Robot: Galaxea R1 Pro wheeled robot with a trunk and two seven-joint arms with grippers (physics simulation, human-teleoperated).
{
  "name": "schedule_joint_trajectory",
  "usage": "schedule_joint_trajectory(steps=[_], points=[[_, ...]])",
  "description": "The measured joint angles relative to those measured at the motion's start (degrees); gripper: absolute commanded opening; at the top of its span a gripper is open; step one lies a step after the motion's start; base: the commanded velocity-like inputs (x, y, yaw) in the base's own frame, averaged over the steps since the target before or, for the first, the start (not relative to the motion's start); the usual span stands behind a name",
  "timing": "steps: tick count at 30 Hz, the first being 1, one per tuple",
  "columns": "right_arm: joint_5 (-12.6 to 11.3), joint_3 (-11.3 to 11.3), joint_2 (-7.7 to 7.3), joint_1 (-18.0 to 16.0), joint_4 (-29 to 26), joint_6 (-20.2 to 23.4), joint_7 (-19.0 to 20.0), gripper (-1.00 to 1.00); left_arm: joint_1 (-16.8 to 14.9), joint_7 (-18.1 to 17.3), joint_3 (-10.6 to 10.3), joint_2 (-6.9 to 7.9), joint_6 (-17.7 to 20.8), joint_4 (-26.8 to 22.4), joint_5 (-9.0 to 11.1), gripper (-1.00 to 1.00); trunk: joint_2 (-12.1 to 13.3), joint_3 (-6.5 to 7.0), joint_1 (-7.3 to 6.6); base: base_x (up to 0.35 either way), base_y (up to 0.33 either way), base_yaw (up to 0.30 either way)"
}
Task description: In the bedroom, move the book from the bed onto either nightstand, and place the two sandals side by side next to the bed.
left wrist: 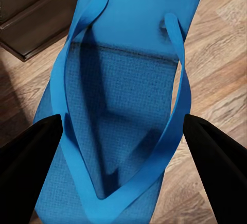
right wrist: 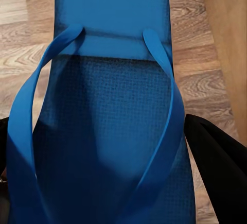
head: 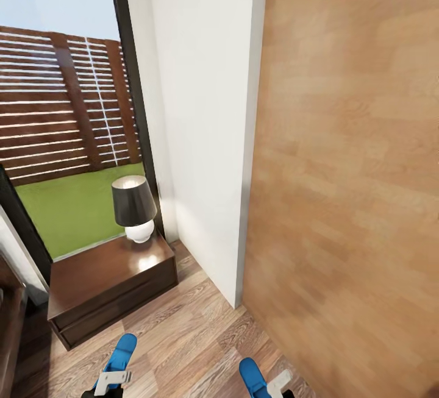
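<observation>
Each end effector gripped a blue sandal: the left end effector (left wrist: 123, 147) clamped the left sandal (head: 121, 352), the right end effector (right wrist: 110, 157) the right sandal (head: 251, 376), above the wood floor (head: 183, 337) near the nightstand (head: 103, 282) bearing a lamp (head: 134, 208).

bright blue sandals (head: 120, 352) (fine woven texture), dark brown nightstand (head: 110, 285), black-shaded lamp (head: 133, 206)

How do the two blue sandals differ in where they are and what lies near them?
The left sandal is at the left gripper, close to the nightstand; the right sandal is at the right gripper, nearer the wooden door. The left one leans rightward in the head view; the right one leans leftward. Both are bright blue flip-flops lying between dark fingers.
</observation>
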Motion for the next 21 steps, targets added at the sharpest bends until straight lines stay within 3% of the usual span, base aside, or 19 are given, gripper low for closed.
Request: schedule_joint_trajectory(steps=[21], points=[[0.0,0.02,0.04,0.0,0.18,0.0,0.0,-1.0,0.0,0.0,0.0,-0.16,0.0,0.0,-0.07,-1.0,8.44,3.78,-4.62,0.0,0.0,0.0]])
